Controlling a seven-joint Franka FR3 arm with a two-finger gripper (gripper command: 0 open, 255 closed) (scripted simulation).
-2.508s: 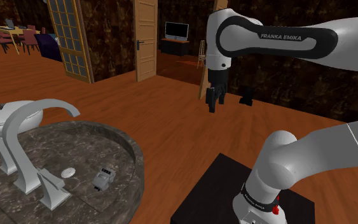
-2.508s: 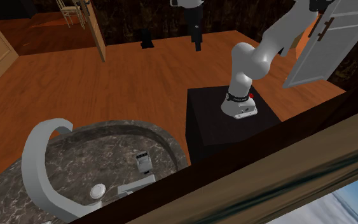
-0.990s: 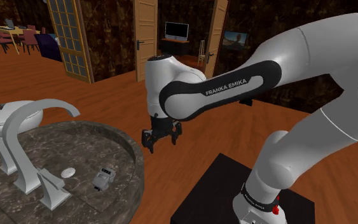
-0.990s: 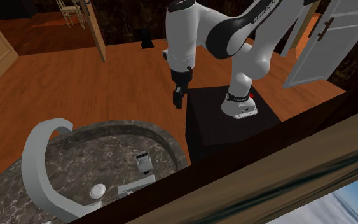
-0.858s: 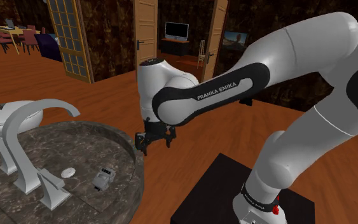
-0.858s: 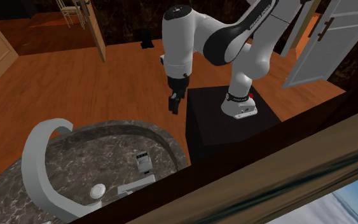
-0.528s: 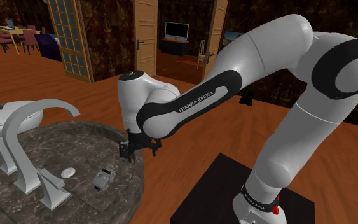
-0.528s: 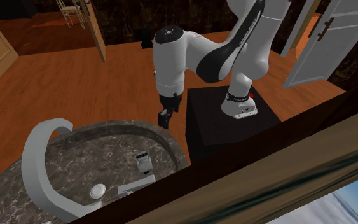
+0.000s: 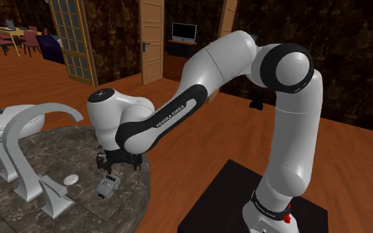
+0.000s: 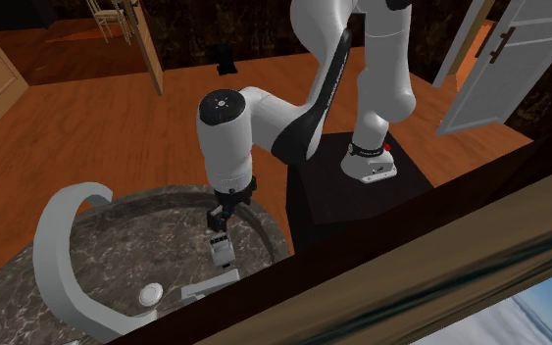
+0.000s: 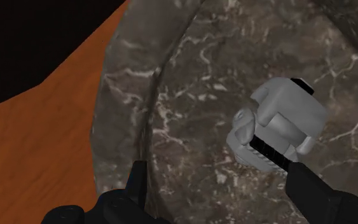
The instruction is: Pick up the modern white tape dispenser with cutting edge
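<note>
Hovering low over the dark marbled counter (image 9: pixel 72 142), the gripper (image 9: pixel 110 166) has its two black fingers spread wide apart, with nothing between them. The big curved grey faucet (image 9: pixel 29 136) is our marker. The tape dispenser (image 9: pixel 106 186) sits flat on the counter on the arm's side of that faucet, near its base. A small white disc (image 9: pixel 71 179) lies between faucet and dispenser.

On the same side of the faucet, the hand hangs just above the dispenser without touching it. The wrist view tells the story. The pale grey body with its dark cutting strip lies closer to one finger than the other, so it is not yet centred in the gap.

The job now is alignment, I'd say. The hand should slide across until the dispenser sits squarely between the fingers, then turn so the pads meet its flat sides rather than the rounded end. Only then should it drop straight down.

Closing from this offset would likely clip a corner and skid the dispenser toward the faucet. A slow, level descent looks like the safe play.
</note>
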